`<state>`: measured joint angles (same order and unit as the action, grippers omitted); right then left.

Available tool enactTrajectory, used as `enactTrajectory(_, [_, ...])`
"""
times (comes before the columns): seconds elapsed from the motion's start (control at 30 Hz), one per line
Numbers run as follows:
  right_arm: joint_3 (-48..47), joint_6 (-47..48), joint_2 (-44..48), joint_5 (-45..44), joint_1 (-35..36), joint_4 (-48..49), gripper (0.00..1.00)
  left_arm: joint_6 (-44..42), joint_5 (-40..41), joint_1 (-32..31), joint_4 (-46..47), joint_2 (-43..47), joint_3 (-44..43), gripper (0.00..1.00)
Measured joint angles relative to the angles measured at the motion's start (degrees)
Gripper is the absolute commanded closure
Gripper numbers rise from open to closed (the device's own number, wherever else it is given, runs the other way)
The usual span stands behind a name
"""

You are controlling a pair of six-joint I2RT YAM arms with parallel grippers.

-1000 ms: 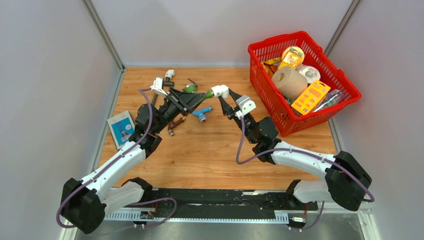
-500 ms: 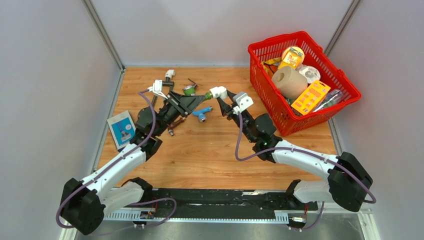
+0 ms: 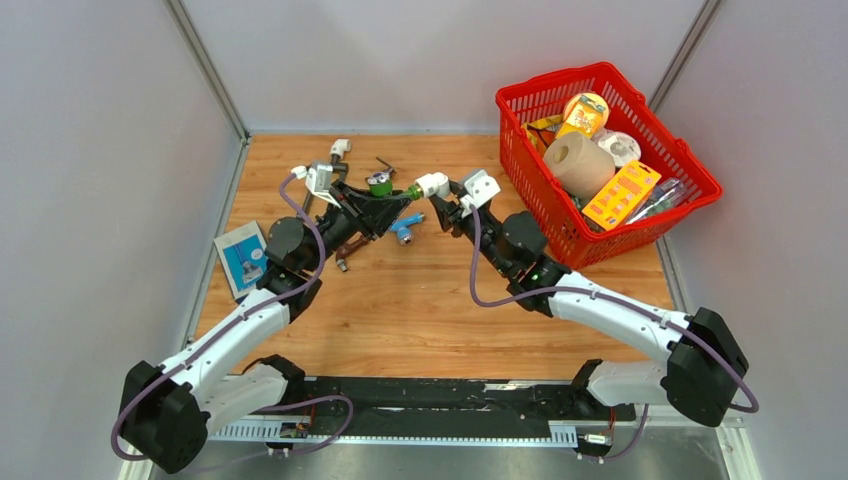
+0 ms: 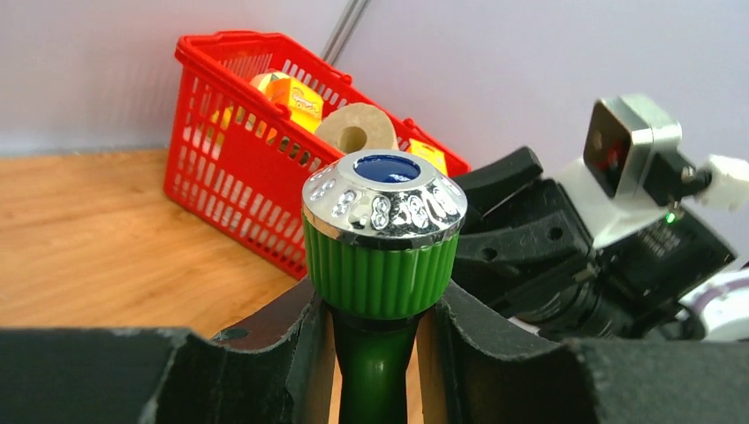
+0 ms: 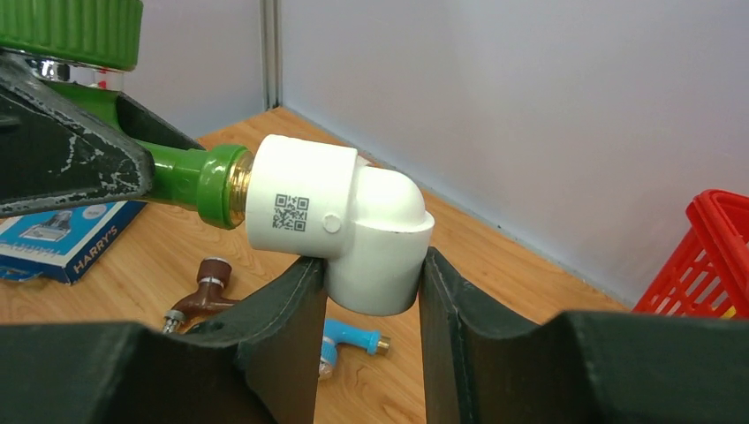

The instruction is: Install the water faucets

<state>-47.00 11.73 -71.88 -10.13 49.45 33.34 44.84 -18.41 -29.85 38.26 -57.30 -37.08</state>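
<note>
Top view, green faucet (image 3: pixel 392 189): raised over the far middle of the counter (image 3: pixel 420 310), between the two arms.
Top view, left gripper (image 3: pixel 385 206): pinching the green faucet around its body.
Top view, right gripper (image 3: pixel 441 199): pinching the white elbow fitting (image 3: pixel 432 184), which meets the faucet's end.
Top view, long axis: roughly level and left to right, with the threaded end pointing to the robot's right into the elbow.
Top view, other faucets: the blue faucet (image 3: pixel 404 229) and brown faucet (image 3: pixel 348 250) lie on the counter just below the held pair.
Top view, red basket (image 3: pixel 600 70): at the far right, well apart from the joint.
Left wrist view, hold: both jaws press on the dark green neck just under the ribbed knob.
Left wrist view, knob: chrome-look cap with a blue centre, standing up out of the jaws, across the long axis.
Left wrist view, handling: likely light, stiff plastic. The smooth neck could twist in the jaws, while the ribs would grip better.
Right wrist view, joint: the green collar and brass thread sit at the elbow's socket mouth, touching it. How far the thread is in cannot be told.
Right wrist view, elbow hold: jaws closed on the lower leg, leaving the socket free.
Right wrist view, handling judgement: hard, rigid parts, so any tilt between the two axes risks cross-threading.
Right wrist view, blue box (image 5: pixel 62 238): flat on the counter behind the joint.
</note>
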Motion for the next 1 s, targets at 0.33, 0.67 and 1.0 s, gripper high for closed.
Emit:
enactTrajectory(0.33, [-2.95,-3.15,0.79,2.8,-0.59,-11.69,1.0,-24.48,-6.88,-0.07,-8.0,2.19,-1.25,1.0])
enactTrajectory(0.67, [-4.48,-5.31,0.79,6.12,-1.44,-20.94,1.0,-47.89,-13.7,-0.13,-20.5,3.26,-3.1,1.0])
enactTrajectory(1.0, [-6.69,-6.4,0.59,14.12,-3.26,-29.0,1.0,-76.41,-13.97,-2.62,-36.72,5.29,-6.58,1.0])
